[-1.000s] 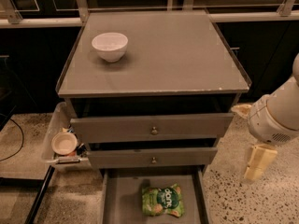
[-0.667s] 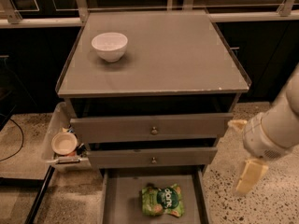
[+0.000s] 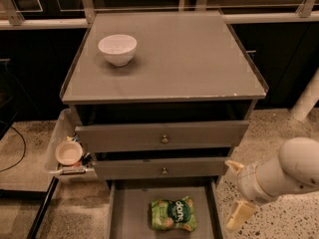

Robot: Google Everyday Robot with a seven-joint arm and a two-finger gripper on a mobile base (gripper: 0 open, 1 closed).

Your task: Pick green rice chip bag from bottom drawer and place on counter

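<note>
The green rice chip bag [image 3: 173,214] lies flat on the floor of the open bottom drawer [image 3: 130,214], near its front. The counter [image 3: 179,59] is the grey cabinet top above, with a white bowl [image 3: 117,49] at its back left. My gripper [image 3: 238,190] hangs at the end of the white arm to the right of the drawer, outside its right rail and apart from the bag. Its two cream fingers are spread, with nothing between them.
Two knobbed grey drawers [image 3: 162,138] sit above the bottom one. A clear tray [image 3: 62,151] with a small dish hangs on the cabinet's left side. Speckled floor [image 3: 279,133] lies to the right. A dark cable runs at the far left.
My arm and gripper have moved down and left, closer to the bottom drawer's right side. The bag, the bowl and the drawers have not moved.
</note>
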